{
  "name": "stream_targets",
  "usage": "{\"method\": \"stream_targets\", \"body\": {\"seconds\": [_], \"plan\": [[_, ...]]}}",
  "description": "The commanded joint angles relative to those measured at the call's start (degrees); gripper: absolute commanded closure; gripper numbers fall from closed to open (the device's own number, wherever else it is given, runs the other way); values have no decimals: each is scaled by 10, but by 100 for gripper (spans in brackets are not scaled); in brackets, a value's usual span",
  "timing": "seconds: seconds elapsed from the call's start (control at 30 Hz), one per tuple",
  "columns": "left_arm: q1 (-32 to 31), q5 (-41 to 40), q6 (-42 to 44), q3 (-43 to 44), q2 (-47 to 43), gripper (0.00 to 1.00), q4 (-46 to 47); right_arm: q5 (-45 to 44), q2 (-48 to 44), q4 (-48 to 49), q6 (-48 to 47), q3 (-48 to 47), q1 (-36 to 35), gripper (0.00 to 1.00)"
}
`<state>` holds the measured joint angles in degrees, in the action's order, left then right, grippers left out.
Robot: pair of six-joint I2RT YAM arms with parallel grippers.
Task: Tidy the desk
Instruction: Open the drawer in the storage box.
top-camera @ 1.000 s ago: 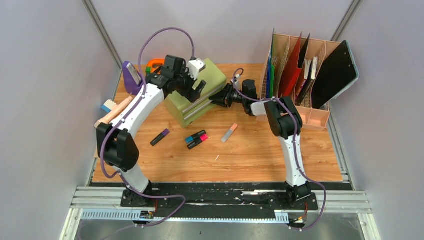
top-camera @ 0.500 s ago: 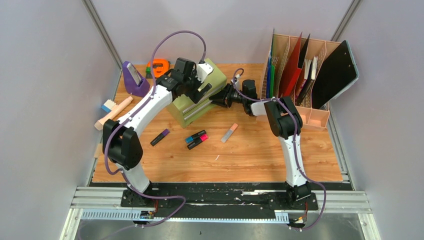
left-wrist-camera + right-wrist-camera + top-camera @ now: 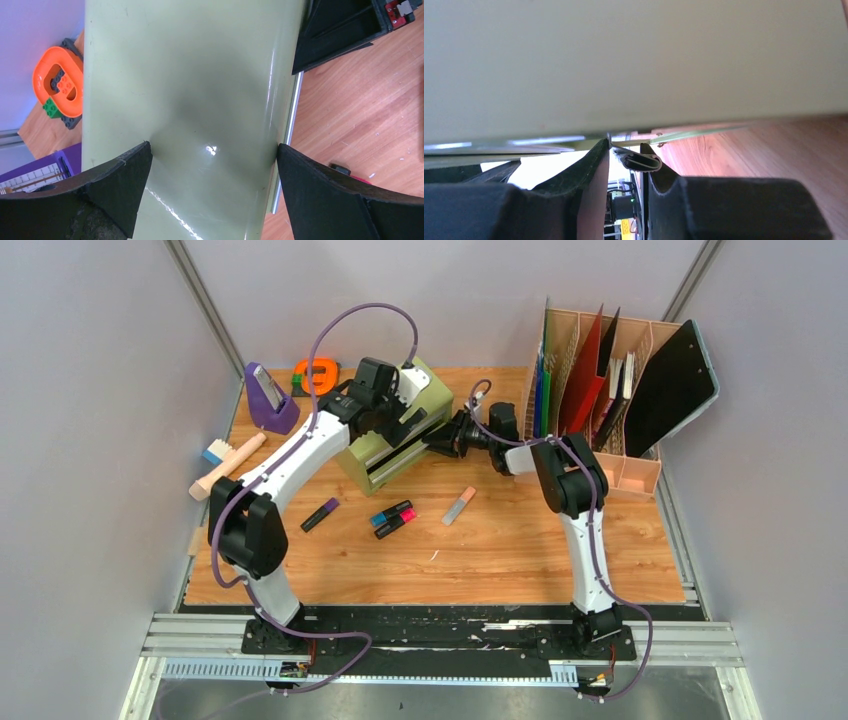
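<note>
From above, my left arm (image 3: 290, 455) hides most of the green chest (image 3: 433, 398) at the back of the desk (image 3: 520, 540). My left hand (image 3: 212, 150) is spread wide, with its tips pressed on the chest's two sides. My right hand (image 3: 624, 155) pinches the silver drawer handle (image 3: 639, 162). A second ago the left hand was off the chest, further left.

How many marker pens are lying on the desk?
4: purple marker on the left, blue marker beside pink marker in the middle, orange marker to their right. Others may be hidden.
</note>
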<state>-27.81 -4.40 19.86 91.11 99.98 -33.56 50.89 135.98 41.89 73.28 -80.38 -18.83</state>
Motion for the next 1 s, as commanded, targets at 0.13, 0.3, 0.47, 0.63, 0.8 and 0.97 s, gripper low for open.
{"method": "stream_targets", "body": {"seconds": [0.13, 0.3, 0.47, 0.63, 0.8, 0.97], "plan": [[18, -64, -9, -11, 39, 0, -20, 40, -70, 69, -38, 11, 26, 100], [18, -75, -7, -11, 43, 0, -15, 43, -84, 63, -46, 25, 25, 100], [18, -97, 8, -12, 45, 0, -5, 44, -107, 41, -71, 48, 25, 100], [24, -112, 33, -19, 41, 0, -2, 43, -138, 5, -109, 70, 23, 100], [37, -109, 53, -27, 32, 0, -8, 36, -154, -27, -143, 84, 15, 98], [44, -103, 59, -42, 27, 0, -7, 33, -146, -39, -149, 83, 4, 82]]}}
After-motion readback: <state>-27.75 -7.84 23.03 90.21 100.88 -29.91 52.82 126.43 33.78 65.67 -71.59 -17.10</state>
